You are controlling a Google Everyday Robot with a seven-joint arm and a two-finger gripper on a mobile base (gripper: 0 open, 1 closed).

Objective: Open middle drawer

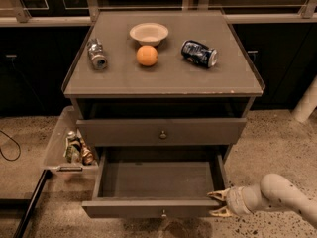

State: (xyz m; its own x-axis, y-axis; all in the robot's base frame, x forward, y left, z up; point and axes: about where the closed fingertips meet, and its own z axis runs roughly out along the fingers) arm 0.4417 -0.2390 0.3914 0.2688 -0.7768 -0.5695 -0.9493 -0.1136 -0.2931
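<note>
The middle drawer (158, 180) is a grey-brown wooden drawer with a small round knob (163, 213). It stands pulled far out of the cabinet (163, 78), and its shallow box is empty. My gripper (217, 204) is at the right end of the drawer's front panel. Its yellow-tipped fingers (215, 196) are spread, one behind the panel and one in front. The top drawer (198, 131) above, with its own knob, is nearly closed. The lowest drawer is hidden under the open one.
On the cabinet top lie a white bowl (148, 32), an orange (147, 55), a silver can (97, 54) and a dark blue can (199, 53), both on their sides. A clear side tray (57, 143) at the left holds small items. A black cable (10, 148) lies on the speckled floor.
</note>
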